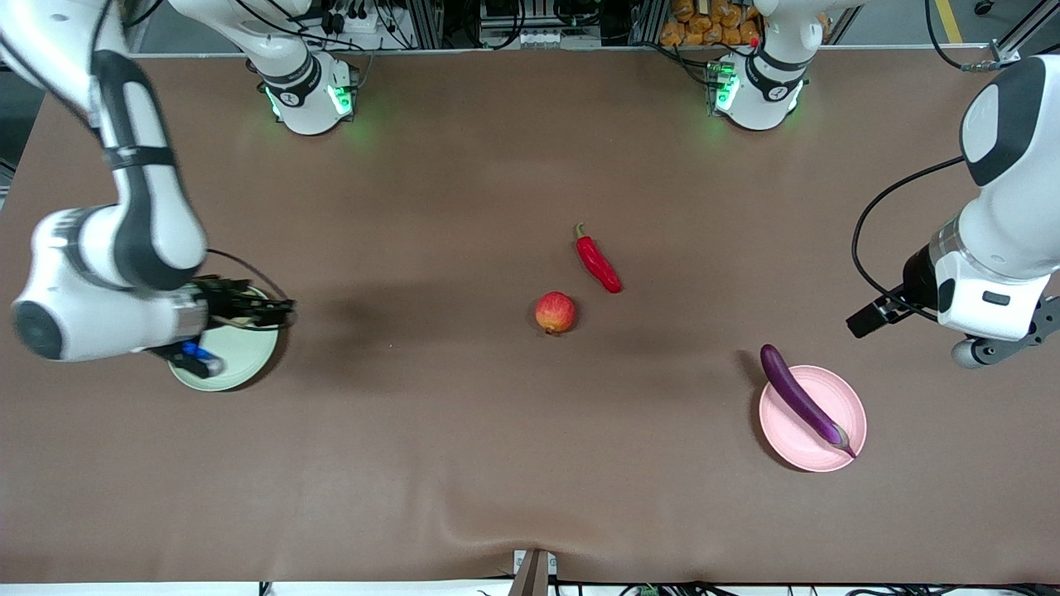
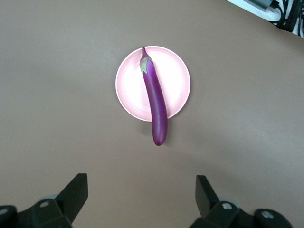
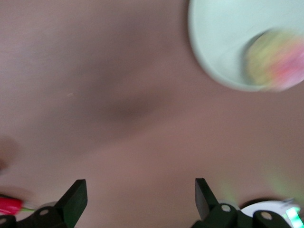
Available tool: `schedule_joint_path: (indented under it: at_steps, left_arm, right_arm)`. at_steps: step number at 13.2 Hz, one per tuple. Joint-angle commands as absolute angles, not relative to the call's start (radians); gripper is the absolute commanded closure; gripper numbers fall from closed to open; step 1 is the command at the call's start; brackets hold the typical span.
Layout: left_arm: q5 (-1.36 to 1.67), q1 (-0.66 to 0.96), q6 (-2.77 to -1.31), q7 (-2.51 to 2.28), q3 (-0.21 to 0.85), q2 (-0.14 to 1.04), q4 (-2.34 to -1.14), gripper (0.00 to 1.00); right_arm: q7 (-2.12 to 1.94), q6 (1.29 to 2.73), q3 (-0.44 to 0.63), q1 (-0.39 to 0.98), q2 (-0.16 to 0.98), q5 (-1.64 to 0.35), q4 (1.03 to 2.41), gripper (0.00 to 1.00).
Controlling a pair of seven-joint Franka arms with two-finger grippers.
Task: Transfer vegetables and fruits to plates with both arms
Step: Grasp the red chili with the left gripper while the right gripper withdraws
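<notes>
The purple eggplant (image 1: 802, 400) lies across the pale pink plate (image 1: 845, 401), its blunt end sticking out over the rim; both show in the left wrist view, eggplant (image 2: 156, 97) and plate (image 2: 178, 80). The red chili pepper (image 1: 598, 261) and the red-orange fruit (image 1: 555, 312) lie on the table's middle. The peach (image 3: 275, 59) sits blurred in the pale green plate (image 3: 213, 33); in the front view my right arm hides it and part of that plate (image 1: 244, 356). My right gripper (image 1: 273, 313) (image 3: 141, 187) is open and empty over that plate's edge. My left gripper (image 1: 1006, 339) (image 2: 141, 183) is open and empty, up over the table beside the pink plate.
A brown cloth (image 1: 464, 463) covers the table, with a raised fold near its front edge. The arms' green-lit bases (image 1: 310, 95) (image 1: 754, 91) stand along the back. The chili's stem end shows at the right wrist view's edge (image 3: 9, 205).
</notes>
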State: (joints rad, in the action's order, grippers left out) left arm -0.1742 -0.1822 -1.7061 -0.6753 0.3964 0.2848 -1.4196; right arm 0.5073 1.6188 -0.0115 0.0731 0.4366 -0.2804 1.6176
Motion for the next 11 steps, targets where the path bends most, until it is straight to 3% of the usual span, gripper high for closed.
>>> schedule_joint_path:
  at_steps: [1, 3, 5, 11]
  left_arm:
    - [-0.146, -0.179, -1.689, -0.649, 0.394, 0.270, -1.425, 0.00]
    - [-0.102, -0.163, -1.687, -0.673, 0.417, 0.285, -1.445, 0.00]
    - [-0.092, -0.125, -1.728, -0.777, 0.455, 0.288, -1.541, 0.00]
    - [-0.092, 0.093, -2.003, -1.265, 0.512, 0.276, -1.843, 0.00]
  right_arm:
    - [0.668, 1.643, -0.003, 0.148, 0.436, -0.359, 1.591, 0.00]
    - [0.786, 1.705, -0.003, 0.201, 0.437, -0.380, 1.586, 0.00]
    - [0.860, 1.749, -0.002, 0.242, 0.446, -0.382, 1.586, 0.00]
    - [0.992, 1.838, -0.002, 0.305, 0.471, -0.382, 1.586, 0.00]
